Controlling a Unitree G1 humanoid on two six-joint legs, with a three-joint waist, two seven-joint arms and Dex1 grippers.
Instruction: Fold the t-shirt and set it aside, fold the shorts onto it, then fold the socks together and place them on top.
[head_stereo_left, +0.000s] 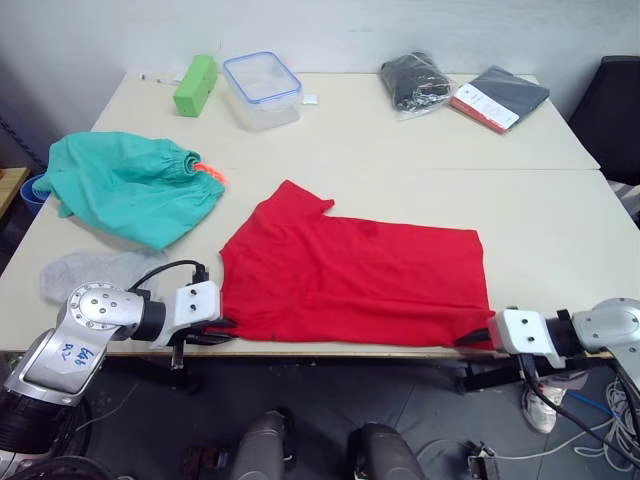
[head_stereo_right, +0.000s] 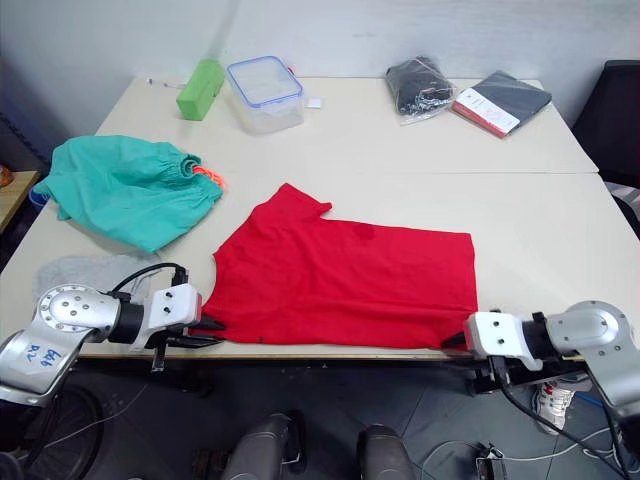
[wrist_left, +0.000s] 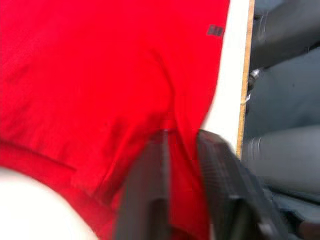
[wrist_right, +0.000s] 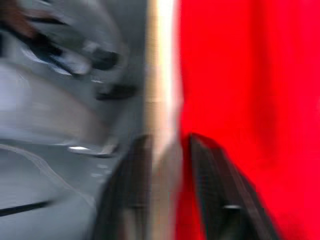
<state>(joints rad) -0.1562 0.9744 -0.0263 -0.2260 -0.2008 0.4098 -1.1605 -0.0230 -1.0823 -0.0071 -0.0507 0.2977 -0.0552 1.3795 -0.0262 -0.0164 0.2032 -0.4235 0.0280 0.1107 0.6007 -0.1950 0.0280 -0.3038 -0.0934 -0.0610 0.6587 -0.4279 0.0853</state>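
The big pale table (head_stereo_left: 560, 215) takes up most of the head view, and the t-shirt (head_stereo_left: 355, 275) lies spread flat across its lower centre, one long side along the near edge, one sleeve poking toward the middle. At the left of the frame the shorts (head_stereo_left: 125, 185) sit in a loose heap, orange drawstring showing at the waistband, and just below them, at the lower left, the socks (head_stereo_left: 90, 270) lie on the tabletop. Along the top of the frame are a clear lidded container (head_stereo_left: 262, 90), a green block (head_stereo_left: 195, 85), a black bagged bundle (head_stereo_left: 415, 80) and a dark flat packet (head_stereo_left: 500, 97). The left gripper (head_stereo_left: 222, 330) is at the shirt's lower-left corner; its wrist view shows the two fingers (wrist_left: 145, 200) set narrowly with red cloth between them, starting to open. The right gripper (head_stereo_left: 478, 338) is at the lower-right corner, fingers a little apart astride the table's edge by the shirt; whether they grip cloth I cannot tell.
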